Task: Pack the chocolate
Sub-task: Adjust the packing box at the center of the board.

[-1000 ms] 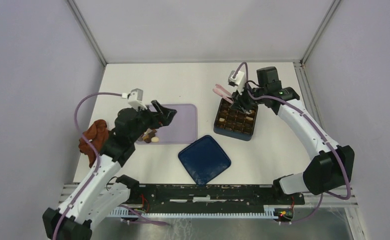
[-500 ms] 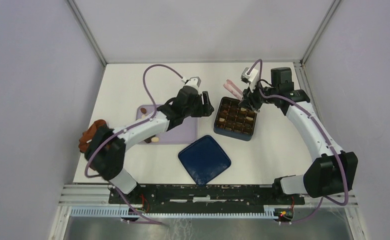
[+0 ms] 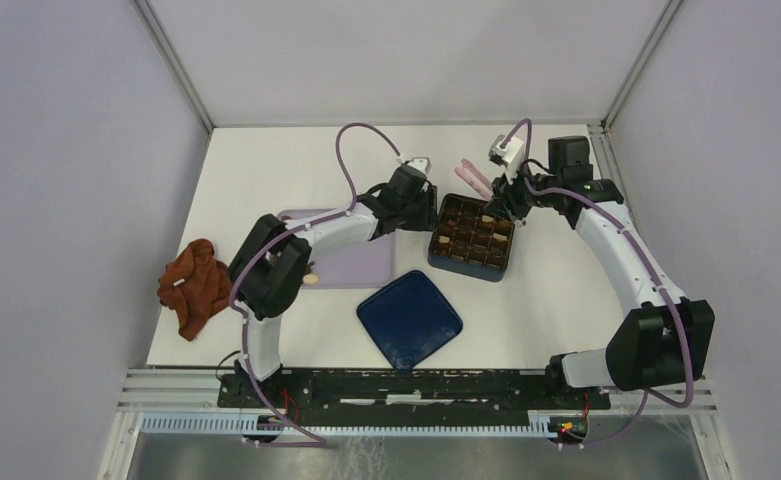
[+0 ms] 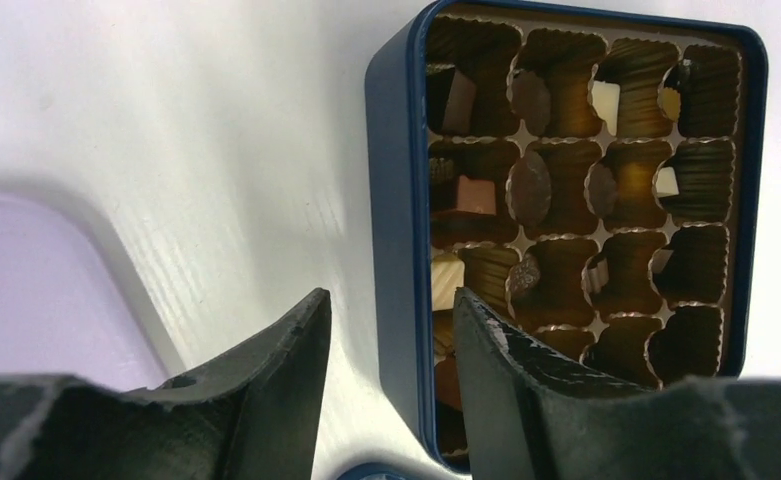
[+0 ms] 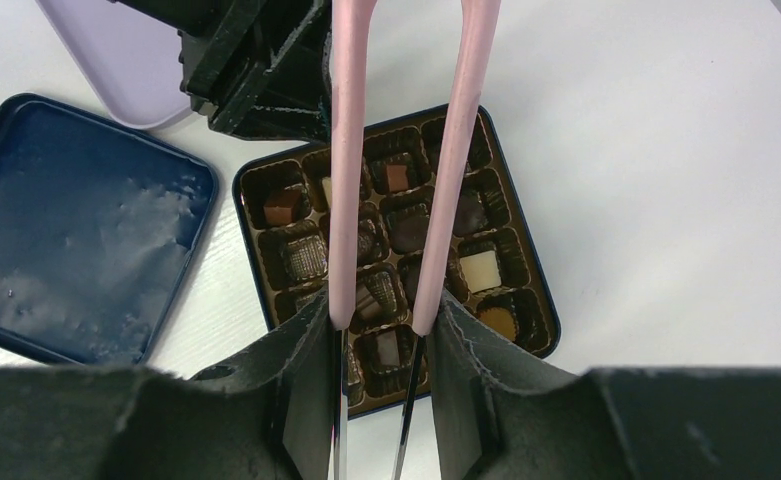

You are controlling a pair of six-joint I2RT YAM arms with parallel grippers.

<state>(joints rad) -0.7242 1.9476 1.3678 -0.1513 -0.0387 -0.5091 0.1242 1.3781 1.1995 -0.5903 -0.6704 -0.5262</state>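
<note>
Left wrist view: my left gripper [image 4: 391, 305] straddles the left wall of the blue tin [image 4: 396, 150] toward the table's far right corner, jaws apart, gripping nothing. Chocolate [image 4: 466, 195] sits in some cups. My right gripper [image 5: 381, 320] clamps pink tongs [image 5: 346, 150] overhead. Next, probably: steady the tin, fill empty cups.

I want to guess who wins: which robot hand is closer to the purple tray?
Left. The left gripper hangs just past the purple tray's right edge; the right gripper holds pink tongs across the chocolate box.
</note>
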